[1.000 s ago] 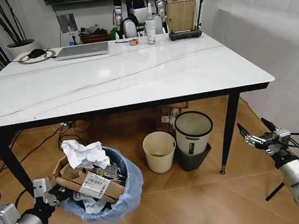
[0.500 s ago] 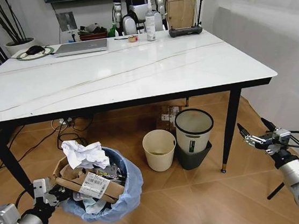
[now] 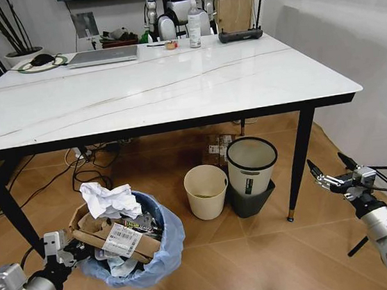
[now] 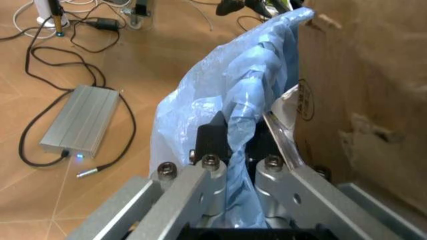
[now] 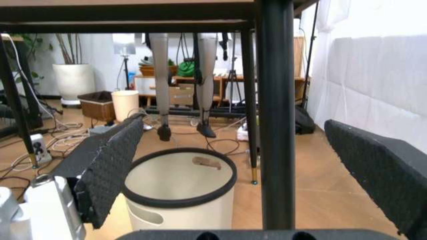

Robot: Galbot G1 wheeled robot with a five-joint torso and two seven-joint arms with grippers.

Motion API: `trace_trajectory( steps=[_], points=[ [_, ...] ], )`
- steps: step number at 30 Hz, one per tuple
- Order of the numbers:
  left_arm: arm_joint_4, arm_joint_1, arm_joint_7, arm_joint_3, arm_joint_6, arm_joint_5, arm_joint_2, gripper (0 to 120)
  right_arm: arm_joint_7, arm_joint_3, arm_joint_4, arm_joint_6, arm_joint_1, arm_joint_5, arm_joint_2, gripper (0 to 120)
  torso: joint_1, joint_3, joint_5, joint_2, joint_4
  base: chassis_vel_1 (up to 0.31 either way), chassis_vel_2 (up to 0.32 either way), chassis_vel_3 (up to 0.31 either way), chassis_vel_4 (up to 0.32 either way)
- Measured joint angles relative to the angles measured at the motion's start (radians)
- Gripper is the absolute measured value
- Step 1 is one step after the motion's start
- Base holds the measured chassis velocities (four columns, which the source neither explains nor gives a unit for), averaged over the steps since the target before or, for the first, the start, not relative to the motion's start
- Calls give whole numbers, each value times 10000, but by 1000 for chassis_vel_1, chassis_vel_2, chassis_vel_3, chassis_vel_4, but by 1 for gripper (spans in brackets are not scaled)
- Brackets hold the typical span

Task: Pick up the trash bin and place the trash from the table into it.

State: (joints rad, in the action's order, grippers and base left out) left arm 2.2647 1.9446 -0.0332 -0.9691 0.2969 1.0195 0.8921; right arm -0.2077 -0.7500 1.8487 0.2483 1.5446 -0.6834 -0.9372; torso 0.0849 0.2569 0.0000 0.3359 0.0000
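Head view has the trash bin on the floor in front of the table, stuffed with trash; left gripper is clamped on its blue bag rim, while right gripper hangs spread wide beside the table leg

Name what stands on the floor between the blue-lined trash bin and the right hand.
In the head view: a cream bin, a black-rimmed white bin and a table leg stand between trash bin and right hand.
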Motion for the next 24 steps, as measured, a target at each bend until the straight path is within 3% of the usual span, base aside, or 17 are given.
trace_trajectory(
  steps=[24],
  points=[
    [-73,-60,10,104,-13,47,9,0,0,0,0,0,0,0,0,100,-287,-658,0,-943,0,0,0,0,0]
  ],
)
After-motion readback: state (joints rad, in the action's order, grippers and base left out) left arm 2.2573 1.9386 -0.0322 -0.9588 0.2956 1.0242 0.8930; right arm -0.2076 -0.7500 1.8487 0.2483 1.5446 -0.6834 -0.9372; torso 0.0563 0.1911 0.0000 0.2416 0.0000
